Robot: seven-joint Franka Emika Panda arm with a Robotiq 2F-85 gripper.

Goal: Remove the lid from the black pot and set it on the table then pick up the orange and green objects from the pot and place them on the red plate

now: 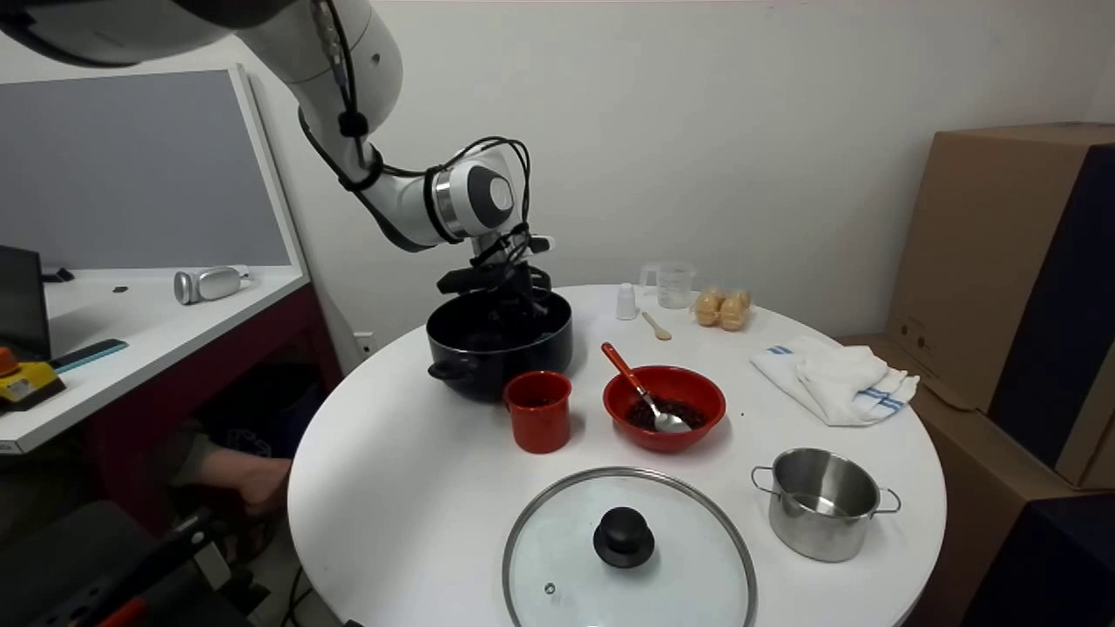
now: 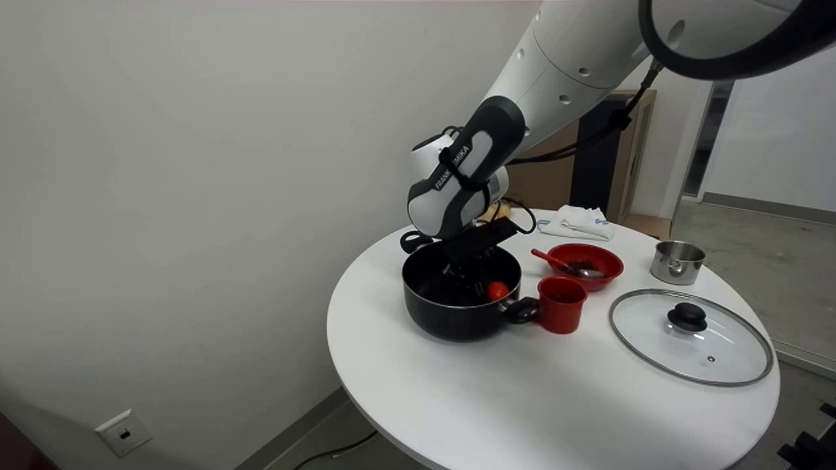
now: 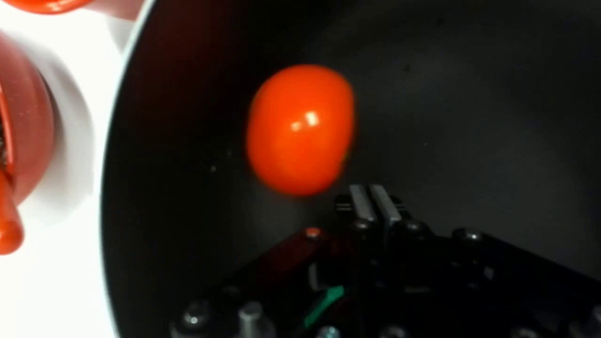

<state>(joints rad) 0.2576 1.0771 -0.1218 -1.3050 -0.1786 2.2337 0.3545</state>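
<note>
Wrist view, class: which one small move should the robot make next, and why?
Probably open the fingers and shift them toward the orange piece: they are shut with nothing visible between them, while the piece lies uncovered in the black pot, apart from them.

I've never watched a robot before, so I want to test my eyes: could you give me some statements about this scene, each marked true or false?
1. The lid lies on the table, off the black pot. True.
2. The lid lies upside down. False: its black knob points up.
3. The gripper reaches into the black pot, where the orange object lies. True.
4. The gripper holds the orange object. False: its jaws are shut, with the orange object outside them.
5. A spoon rests in the red plate. True.
6. The lid overlaps the red plate. False: in both exterior views, table shows between them.
</note>
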